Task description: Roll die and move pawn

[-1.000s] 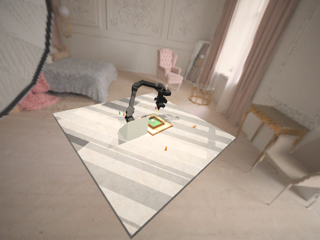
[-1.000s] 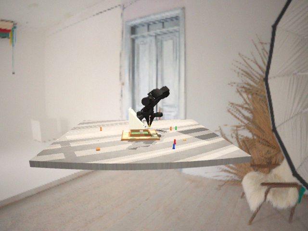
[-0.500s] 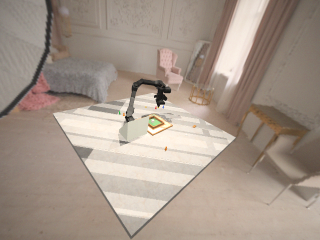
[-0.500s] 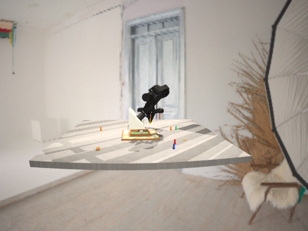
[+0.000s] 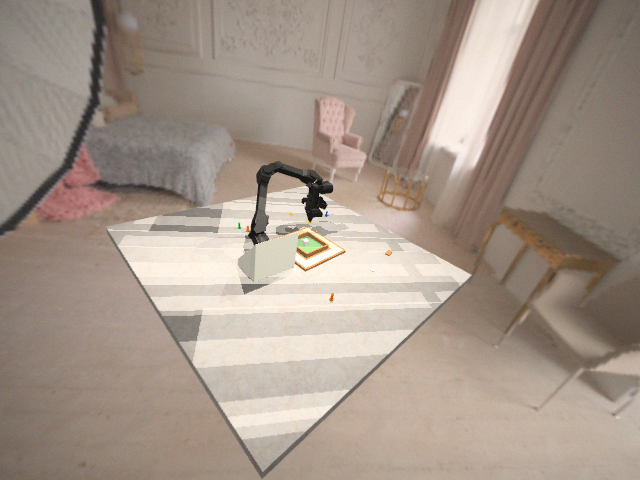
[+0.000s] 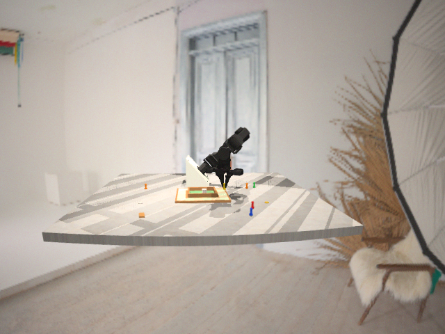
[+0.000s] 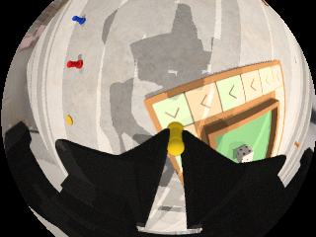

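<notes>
My gripper (image 5: 310, 218) (image 6: 224, 184) (image 7: 175, 134) is shut on the yellow pawn (image 5: 309, 222) (image 6: 224, 186) (image 7: 176, 144) and holds it upright, raised above the board near one corner. The board (image 5: 306, 264) (image 6: 182, 197) (image 7: 231, 98) has pale green and tan squares with arrows and an orange rim. The die (image 5: 305, 241) (image 6: 204, 191) (image 7: 244, 152) rests on the green floor of the dice tray (image 5: 307, 254) (image 6: 203, 195) (image 7: 262, 134). Several dark pips show on its upper face; their exact number is hard to read. The fingers hide part of the board.
A pale wedge-shaped block (image 5: 276, 255) (image 6: 194, 177) stands beside the board. A blue pawn (image 6: 251, 211) (image 7: 79, 20) and a red pawn (image 6: 252, 204) (image 7: 75, 64) are off to one side. An orange pawn (image 5: 331, 297) (image 6: 145, 186) and a green pawn (image 5: 239, 225) (image 6: 254, 184) stand farther off.
</notes>
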Motion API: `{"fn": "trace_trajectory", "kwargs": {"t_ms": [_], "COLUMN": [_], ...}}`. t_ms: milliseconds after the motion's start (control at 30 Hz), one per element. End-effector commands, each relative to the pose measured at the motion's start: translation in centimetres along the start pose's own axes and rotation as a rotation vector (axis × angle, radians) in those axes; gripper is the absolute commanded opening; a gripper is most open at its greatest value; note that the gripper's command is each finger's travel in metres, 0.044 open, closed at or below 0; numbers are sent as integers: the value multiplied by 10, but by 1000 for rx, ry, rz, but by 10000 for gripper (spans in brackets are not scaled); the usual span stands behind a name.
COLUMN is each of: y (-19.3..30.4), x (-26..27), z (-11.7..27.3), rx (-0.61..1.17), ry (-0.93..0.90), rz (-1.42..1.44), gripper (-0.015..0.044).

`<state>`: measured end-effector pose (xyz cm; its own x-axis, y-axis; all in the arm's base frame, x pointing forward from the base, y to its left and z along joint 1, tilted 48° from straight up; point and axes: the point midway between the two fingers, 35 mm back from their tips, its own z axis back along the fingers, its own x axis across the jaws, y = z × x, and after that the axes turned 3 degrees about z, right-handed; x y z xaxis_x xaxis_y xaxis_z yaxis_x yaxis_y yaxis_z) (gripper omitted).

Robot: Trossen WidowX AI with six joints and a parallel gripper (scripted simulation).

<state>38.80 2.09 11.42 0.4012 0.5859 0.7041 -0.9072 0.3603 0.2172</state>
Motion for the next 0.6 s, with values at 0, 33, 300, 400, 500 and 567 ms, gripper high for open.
{"fn": "trace_trajectory", "kwargs": {"t_ms": [0,33,300,400,500,567], "y": [1,1,2,2,2,2], "x": [1,1,1,1,1,2], "z": [-6,-9,-36,-37,-39,-41], "rx": [-2,-2,-2,-2,-2,-2], "ry": [-5,-5,-7,-7,-7,-7], "rz": [-7,-7,-7,-7,-7,-7], "gripper": [0,0,0,0,0,0]}}
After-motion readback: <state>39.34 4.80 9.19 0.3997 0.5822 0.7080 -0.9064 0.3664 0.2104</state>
